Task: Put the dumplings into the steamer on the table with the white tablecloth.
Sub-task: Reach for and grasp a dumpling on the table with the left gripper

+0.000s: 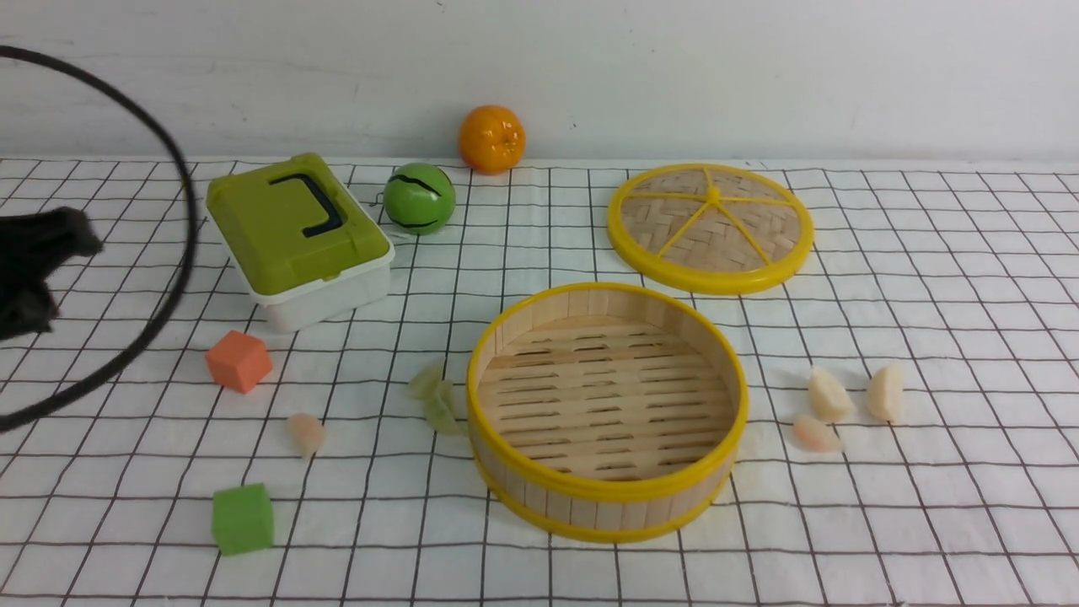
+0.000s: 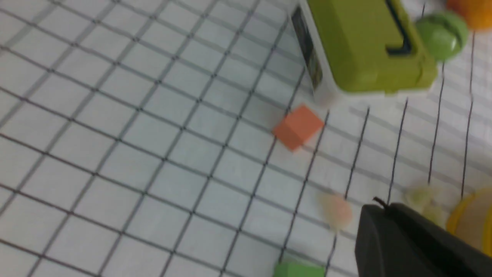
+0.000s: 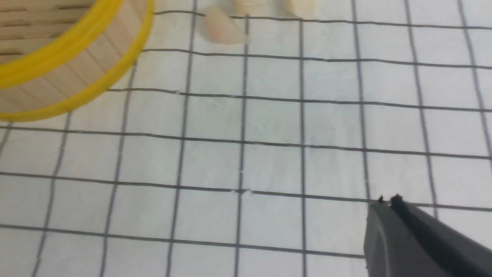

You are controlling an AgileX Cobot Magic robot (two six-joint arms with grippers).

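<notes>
The round bamboo steamer (image 1: 607, 510) stands empty at the middle of the table's white tablecloth (image 1: 927, 278). To its left lie two pale green dumplings (image 1: 426, 381) (image 1: 441, 413) and a pinkish one (image 1: 305, 433). On its right are two cream dumplings (image 1: 829, 394) (image 1: 885, 392) and a pinkish one (image 1: 814, 433). My left gripper (image 2: 384, 206) is shut and empty above the cloth, short of the pinkish dumpling (image 2: 336, 211); in the front view it is a dark blur (image 1: 38, 270) at the far left. My right gripper (image 3: 388, 200) is shut and empty over bare cloth, away from the steamer (image 3: 77, 65) and a pinkish dumpling (image 3: 223, 29).
A green-lidded white box (image 1: 299, 236) sits at the back left, with a green ball (image 1: 419, 198) and an orange (image 1: 491, 139) behind it. The flat woven lid (image 1: 710, 226) lies behind the steamer. An orange cube (image 1: 238, 361) and a green cube (image 1: 243, 518) lie front left. A black cable (image 1: 181, 253) loops at the left.
</notes>
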